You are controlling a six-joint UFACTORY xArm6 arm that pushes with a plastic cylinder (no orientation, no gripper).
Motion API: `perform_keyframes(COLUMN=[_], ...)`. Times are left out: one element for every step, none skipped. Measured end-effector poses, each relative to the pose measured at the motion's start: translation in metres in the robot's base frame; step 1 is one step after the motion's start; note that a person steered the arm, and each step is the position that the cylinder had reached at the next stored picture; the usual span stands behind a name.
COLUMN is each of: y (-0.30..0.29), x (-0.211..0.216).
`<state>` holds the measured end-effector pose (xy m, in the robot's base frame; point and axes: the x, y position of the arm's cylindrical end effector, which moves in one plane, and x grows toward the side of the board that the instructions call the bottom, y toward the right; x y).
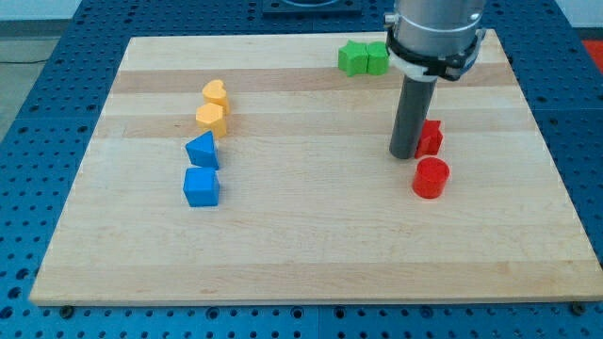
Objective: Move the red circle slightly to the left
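Note:
The red circle point(431, 177), a short red cylinder, stands on the wooden board point(311, 245) at the view's right. A second red block point(431, 137) of unclear shape sits just above it, partly hidden by my rod. My tip point(403, 155) rests on the board just left of that second red block and up-left of the red circle, a small gap away from the circle.
Two green blocks point(364, 58) sit side by side at the view's top, behind my arm. At the left, two yellow blocks point(214, 106) are stacked in a column above a blue block with a pointed top point(202, 150) and a blue cube point(201, 187).

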<state>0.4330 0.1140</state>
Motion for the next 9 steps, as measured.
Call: perform_keyframes(y=[0.023, 0.047, 0.054, 0.035, 0.012, 0.031, 0.032, 0.01, 0.0], x=[0.0, 0.018, 0.035, 0.045, 0.047, 0.057, 0.068, 0.068, 0.068])
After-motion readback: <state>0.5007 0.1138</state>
